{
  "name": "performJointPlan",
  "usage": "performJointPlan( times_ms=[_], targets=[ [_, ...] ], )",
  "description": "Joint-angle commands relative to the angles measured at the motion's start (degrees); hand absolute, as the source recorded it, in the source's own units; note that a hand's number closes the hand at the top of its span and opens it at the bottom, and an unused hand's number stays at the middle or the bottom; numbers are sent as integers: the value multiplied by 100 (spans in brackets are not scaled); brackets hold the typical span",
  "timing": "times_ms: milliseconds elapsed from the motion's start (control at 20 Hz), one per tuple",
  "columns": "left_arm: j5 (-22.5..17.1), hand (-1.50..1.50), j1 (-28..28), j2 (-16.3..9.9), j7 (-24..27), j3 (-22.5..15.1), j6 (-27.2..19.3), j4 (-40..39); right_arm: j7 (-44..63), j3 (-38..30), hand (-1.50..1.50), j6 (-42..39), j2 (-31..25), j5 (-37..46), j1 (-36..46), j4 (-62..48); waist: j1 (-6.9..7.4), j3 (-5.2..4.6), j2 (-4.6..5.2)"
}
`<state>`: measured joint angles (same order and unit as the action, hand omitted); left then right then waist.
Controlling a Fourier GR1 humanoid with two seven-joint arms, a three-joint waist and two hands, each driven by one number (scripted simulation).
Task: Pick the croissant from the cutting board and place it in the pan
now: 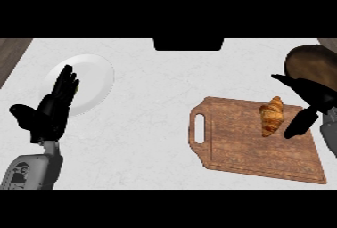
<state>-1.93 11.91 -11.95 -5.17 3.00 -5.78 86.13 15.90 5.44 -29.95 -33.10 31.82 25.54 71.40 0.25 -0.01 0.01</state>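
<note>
We found the croissant (272, 116) lying crosswise on the far right part of the wooden cutting board (250, 151), which sat at the right of the pale counter (158, 111) with its handle slot turned left. The right hand (309, 104) stood just beside the croissant on its right, fingers spread and uncurled, the thumb pointing down toward the board and the other fingers reaching toward the far side; nothing was pinched, and we could not tell whether any finger touched the pastry. We judged this posture as bracketing the croissant ahead of a grasp. The dark pan (309, 62) lay at the far right, just beyond the board, so that the carry would be short, over the board's far edge. The left hand (49, 111) rested open, fingers straight and pointing away, at the left, over the near edge of a white plate (92, 75), well apart from the work.
</note>
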Motion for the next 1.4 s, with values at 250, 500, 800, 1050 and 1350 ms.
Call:
performJointPlan(
  times_ms=[250, 500, 800, 1050, 1350],
  targets=[
    [-278, 0, 149, -222, 131, 440, 464, -320, -268, 68, -150, 55, 219, 740, -114, -297, -7, 0, 5],
    [-11, 0, 218, 72, 95, 303, 222, -382, -299, -15, -150, -6, 583, 1008, 115, -672, -14, 1, 3],
    [72, 0, 252, 52, -155, 281, 217, -110, -1030, -219, -150, 119, 585, 1169, 382, -1735, 15, 3, 7],
    [138, 0, -40, 54, 32, 259, 292, 26, -1895, 122, 150, 521, 582, 1553, 207, -1796, 18, 3, 8],
    [116, 0, 73, 92, 169, 398, 309, -242, -1098, 254, 150, 239, 1185, 1694, 97, -834, -24, -1, -3]
  ],
)
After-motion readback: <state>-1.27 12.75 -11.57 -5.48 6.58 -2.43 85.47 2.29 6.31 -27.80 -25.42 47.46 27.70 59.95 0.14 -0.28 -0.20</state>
